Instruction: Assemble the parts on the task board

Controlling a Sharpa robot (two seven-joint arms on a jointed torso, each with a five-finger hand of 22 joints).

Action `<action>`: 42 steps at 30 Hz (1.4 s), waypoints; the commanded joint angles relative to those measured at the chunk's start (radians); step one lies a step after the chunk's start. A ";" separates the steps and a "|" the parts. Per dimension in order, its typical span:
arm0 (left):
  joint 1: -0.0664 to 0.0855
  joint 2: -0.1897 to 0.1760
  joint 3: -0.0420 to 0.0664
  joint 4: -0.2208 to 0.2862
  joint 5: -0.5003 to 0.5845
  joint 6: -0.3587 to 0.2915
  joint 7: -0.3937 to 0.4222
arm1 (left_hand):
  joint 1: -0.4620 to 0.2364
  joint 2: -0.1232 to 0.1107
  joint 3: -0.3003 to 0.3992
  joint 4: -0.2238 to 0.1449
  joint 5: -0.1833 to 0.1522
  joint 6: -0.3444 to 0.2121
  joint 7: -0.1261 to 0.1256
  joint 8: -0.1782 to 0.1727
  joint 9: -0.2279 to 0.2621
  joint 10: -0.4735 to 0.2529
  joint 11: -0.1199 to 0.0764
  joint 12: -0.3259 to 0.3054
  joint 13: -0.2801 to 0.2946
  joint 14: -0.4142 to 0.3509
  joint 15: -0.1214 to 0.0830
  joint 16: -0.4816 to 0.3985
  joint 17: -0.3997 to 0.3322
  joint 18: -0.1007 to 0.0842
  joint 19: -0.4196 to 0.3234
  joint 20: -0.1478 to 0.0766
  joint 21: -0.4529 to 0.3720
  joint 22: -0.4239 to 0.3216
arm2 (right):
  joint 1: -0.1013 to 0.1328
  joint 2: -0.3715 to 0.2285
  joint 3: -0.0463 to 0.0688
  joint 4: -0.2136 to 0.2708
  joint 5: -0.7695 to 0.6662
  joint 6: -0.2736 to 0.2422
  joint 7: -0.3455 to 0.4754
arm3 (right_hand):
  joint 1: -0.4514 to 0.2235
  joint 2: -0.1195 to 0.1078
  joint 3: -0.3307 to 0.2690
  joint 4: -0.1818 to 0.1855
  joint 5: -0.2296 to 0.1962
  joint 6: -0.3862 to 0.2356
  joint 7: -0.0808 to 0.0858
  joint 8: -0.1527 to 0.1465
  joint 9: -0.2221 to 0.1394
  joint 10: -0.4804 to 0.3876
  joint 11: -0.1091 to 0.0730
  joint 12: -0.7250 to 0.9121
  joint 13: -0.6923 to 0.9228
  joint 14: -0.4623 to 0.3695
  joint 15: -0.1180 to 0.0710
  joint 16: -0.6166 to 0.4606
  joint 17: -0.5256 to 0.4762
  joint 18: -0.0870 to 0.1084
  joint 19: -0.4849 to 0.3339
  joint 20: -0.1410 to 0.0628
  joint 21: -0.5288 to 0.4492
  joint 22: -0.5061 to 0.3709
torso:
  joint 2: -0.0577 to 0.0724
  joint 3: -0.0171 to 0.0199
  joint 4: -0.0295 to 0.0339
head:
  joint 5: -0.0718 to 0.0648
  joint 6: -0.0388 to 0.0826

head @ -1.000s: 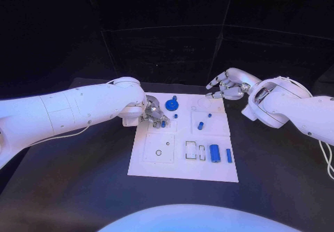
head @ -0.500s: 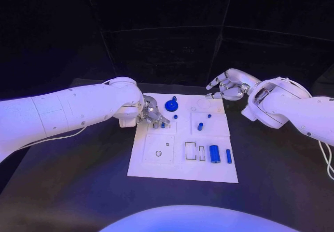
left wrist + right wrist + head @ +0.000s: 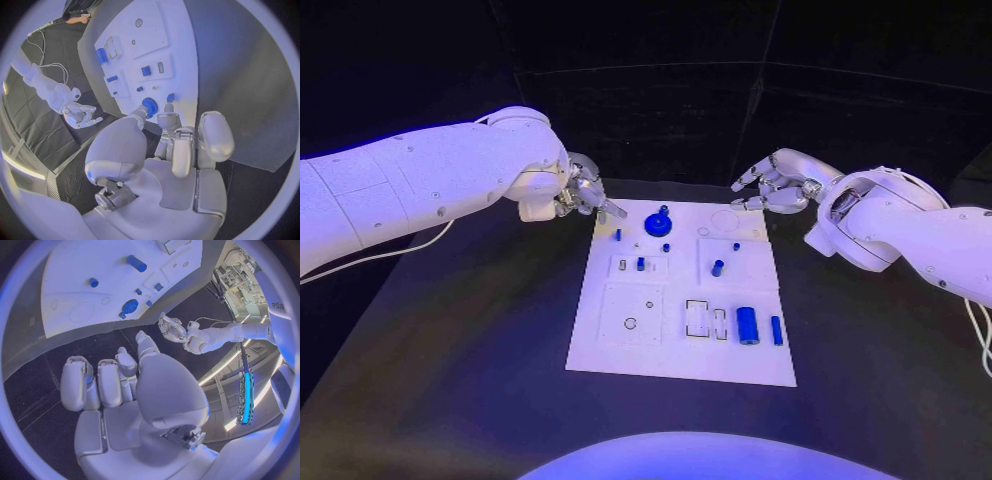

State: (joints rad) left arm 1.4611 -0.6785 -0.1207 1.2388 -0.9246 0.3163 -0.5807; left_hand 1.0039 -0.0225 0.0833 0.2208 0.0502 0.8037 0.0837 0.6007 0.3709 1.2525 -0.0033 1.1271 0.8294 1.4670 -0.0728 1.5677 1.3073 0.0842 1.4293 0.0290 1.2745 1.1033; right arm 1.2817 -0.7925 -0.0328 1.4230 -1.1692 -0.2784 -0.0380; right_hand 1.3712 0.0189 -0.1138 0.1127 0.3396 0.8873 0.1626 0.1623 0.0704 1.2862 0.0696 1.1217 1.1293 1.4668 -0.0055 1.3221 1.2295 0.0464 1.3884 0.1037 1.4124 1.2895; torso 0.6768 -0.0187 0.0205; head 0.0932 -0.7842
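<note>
The white task board (image 3: 635, 345) lies in the middle of the table. On it are a round blue knob (image 3: 656, 215), several small blue pegs such as one (image 3: 640, 264) in a square recess, a blue cylinder (image 3: 749, 322) and a blue bar (image 3: 776, 330). My left hand (image 3: 581, 190) hovers off the board's far left corner and holds nothing; the left wrist view shows its fingers (image 3: 181, 145) bent, apart from the thumb, above the knob (image 3: 149, 105). My right hand (image 3: 769, 185) hangs over the far right corner, loosely curled and empty (image 3: 119, 380).
Black table (image 3: 459, 330) surrounds the board on all sides. Empty outlined slots (image 3: 697, 312) sit beside the cylinder, and a square plate with a hole (image 3: 630, 322) lies at the near left.
My left hand has lifted off the small pegs and drawn back to the far left, off the board. The pegs stay on the board. The right hand has barely moved.
</note>
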 commanded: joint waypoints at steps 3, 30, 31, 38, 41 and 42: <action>0.006 0.043 -0.001 -0.078 -0.020 0.076 0.006 | 0.018 0.006 -0.017 0.004 -0.002 0.001 0.000 -0.005 -0.007 -0.003 0.009 0.007 0.002 0.099 0.010 -0.005 0.245 0.007 -0.001 0.011 -0.003 0.002 | 0.002 0.003 0.001 -0.002 0.001 0.005 0.007 | -0.009 -0.004 -0.004 0.002 -0.005 0.000 -0.006 0.006 -0.001 -0.003 -0.003 -0.005 -0.001 0.032 -0.005 -0.004 -0.001 0.019 0.000 -0.004 -0.004 -0.001 | 0.002 -0.0008 -0.0032 | 0.003 0.002; -0.062 0.210 -0.003 -0.329 -0.099 0.106 0.086 | 0.035 0.030 -0.071 0.029 -0.002 0.019 0.004 -0.012 -0.025 -0.010 0.012 0.010 -0.004 0.099 0.012 -0.005 0.245 0.007 0.002 0.015 -0.002 0.005 | 0.002 0.017 0.001 -0.008 0.001 0.006 0.014 | -0.006 -0.003 -0.003 0.001 -0.003 -0.001 -0.007 0.006 -0.002 -0.003 -0.003 -0.006 -0.002 0.032 -0.005 -0.005 -0.001 0.019 0.000 -0.004 -0.005 -0.001 | 0.002 0.0004 -0.0028 | 0.006 0.003; -0.063 0.213 -0.003 -0.332 -0.099 0.111 0.087 | 0.037 0.031 -0.073 0.029 -0.002 0.020 0.004 -0.012 -0.026 -0.010 0.012 0.010 -0.004 0.100 0.013 -0.005 0.246 0.007 0.002 0.015 -0.002 0.006 | 0.002 0.017 0.001 -0.008 0.001 0.006 0.014 | -0.006 -0.003 -0.003 0.001 -0.003 -0.001 -0.007 0.006 -0.002 -0.003 -0.003 -0.006 -0.002 0.032 -0.005 -0.005 -0.001 0.019 0.000 -0.004 -0.005 -0.001 | 0.002 0.0003 -0.0029 | 0.006 0.003; -0.067 0.227 -0.003 -0.355 -0.100 0.134 0.091 | 0.055 0.042 -0.079 0.026 -0.002 0.029 0.003 -0.011 -0.029 -0.012 0.012 0.011 -0.005 0.100 0.013 -0.004 0.246 0.007 0.003 0.016 0.000 0.009 | 0.002 0.018 0.001 -0.009 0.001 0.006 0.014 | -0.006 -0.003 -0.003 0.001 -0.003 -0.001 -0.007 0.006 -0.002 -0.003 -0.003 -0.006 -0.002 0.032 -0.005 -0.005 -0.001 0.019 0.000 -0.004 -0.005 -0.001 | 0.001 0.0004 -0.0027 | 0.005 0.002; -0.068 0.232 -0.003 -0.361 -0.101 0.142 0.092 | 0.061 0.045 -0.081 0.025 -0.002 0.033 0.003 -0.010 -0.030 -0.013 0.012 0.011 -0.005 0.100 0.013 -0.005 0.245 0.007 0.003 0.016 0.000 0.009 | 0.002 0.018 0.001 -0.009 0.001 0.007 0.014 | -0.006 -0.003 -0.003 0.001 -0.003 -0.001 -0.007 0.006 -0.002 -0.003 -0.003 -0.006 -0.002 0.032 -0.005 -0.005 -0.001 0.019 0.000 -0.004 -0.005 -0.001 | 0.001 0.0006 -0.0020 | 0.004 0.002; -0.069 0.233 -0.003 -0.363 -0.101 0.145 0.093 | 0.063 0.047 -0.082 0.024 -0.002 0.034 0.003 -0.010 -0.031 -0.013 0.012 0.011 -0.005 0.100 0.013 -0.004 0.246 0.007 0.003 0.016 0.000 0.010 | 0.002 0.018 0.001 -0.009 0.001 0.007 0.014 | -0.006 -0.003 -0.003 0.001 -0.003 -0.001 -0.007 0.006 -0.002 -0.003 -0.003 -0.006 -0.002 0.032 -0.005 -0.005 -0.001 0.019 0.000 -0.004 -0.005 -0.001 | 0.001 0.0006 -0.0020 | 0.004 0.002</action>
State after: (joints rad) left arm 1.3918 -0.4476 -0.1240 0.8788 -1.0145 0.4268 -0.5041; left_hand 1.0587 0.0245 0.0071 0.2438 0.0502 0.8310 0.0890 0.5926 0.3412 1.2453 0.0037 1.1345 0.8251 1.4670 -0.0657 1.5677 1.3073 0.0841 1.4317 0.0369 1.2745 1.1124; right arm 1.2814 -0.7751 -0.0329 1.4137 -1.1691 -0.2759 -0.0322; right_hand 1.3712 0.0189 -0.1138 0.1127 0.3396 0.8873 0.1626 0.1623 0.0704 1.2862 0.0696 1.1217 1.1282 1.4668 -0.0054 1.3221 1.2296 0.0463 1.3884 0.1037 1.4124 1.2887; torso 0.6779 -0.0182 0.0176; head 0.0984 -0.7827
